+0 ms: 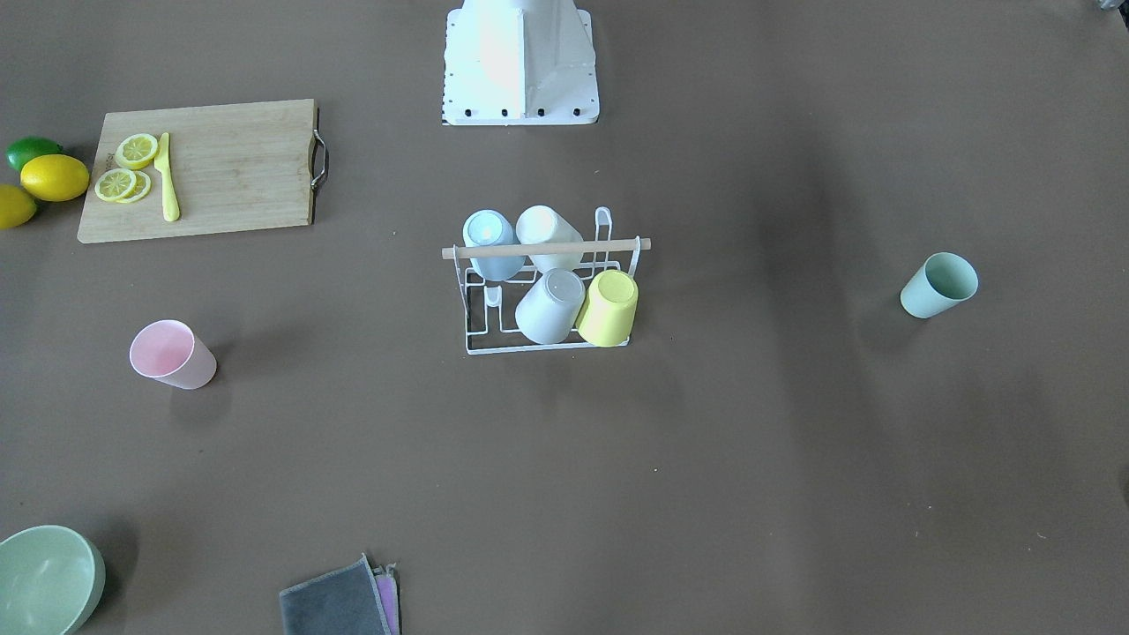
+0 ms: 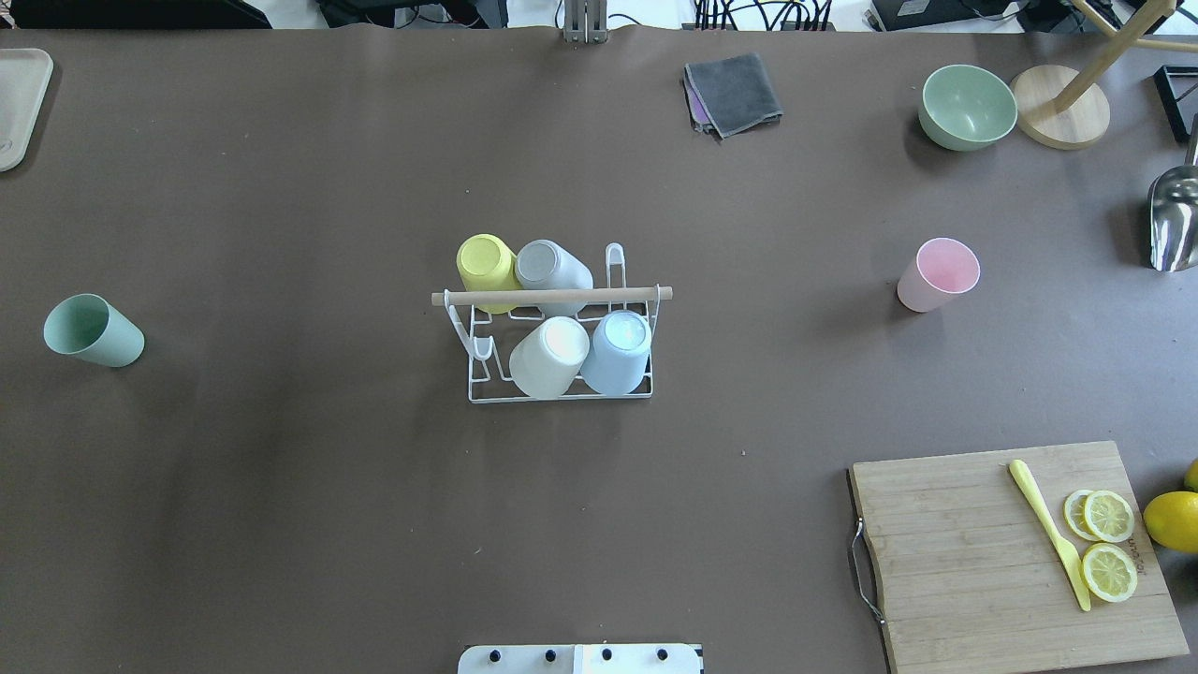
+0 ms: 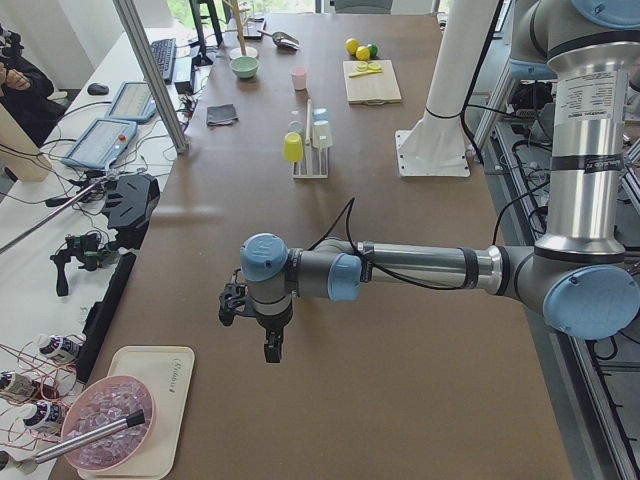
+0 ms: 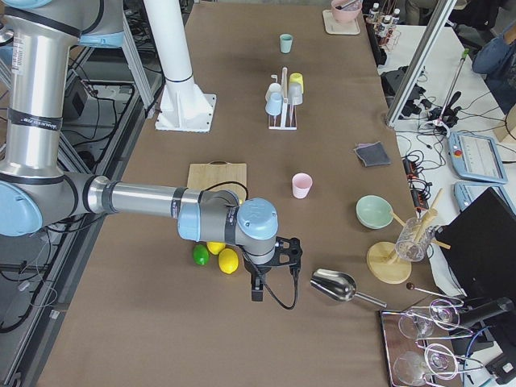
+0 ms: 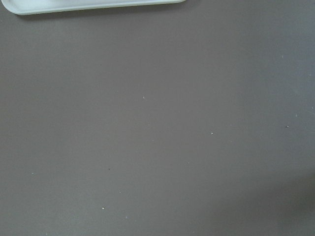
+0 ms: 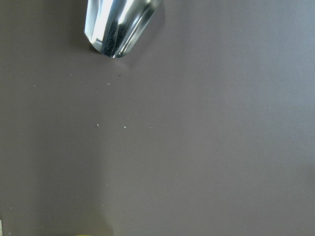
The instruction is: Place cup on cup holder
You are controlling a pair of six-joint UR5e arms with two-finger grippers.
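Silver arms (image 3: 420, 268) low, horizontal; L end effector (image 3: 270, 345), R end effector (image 4: 256, 289) openness unclear.

Long brown-covered table (image 3: 400, 400); along one side of it, a white bench (image 3: 40, 215) with aluminium posts (image 3: 150, 70); along the opposite side, grey cable-strewn floor (image 4: 48, 347).

cup holder (image 2: 552, 296) centre | left cup (image 2: 92, 329) well apart | right cup (image 2: 939, 273) well apart

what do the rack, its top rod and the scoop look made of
Rack: thin white wire, likely painted or coated metal, judging by its narrow bent loops.
Rod: pale matte wood, going by its tan colour.
Scoop: polished metal, probably steel; it shows mirror-like reflections.
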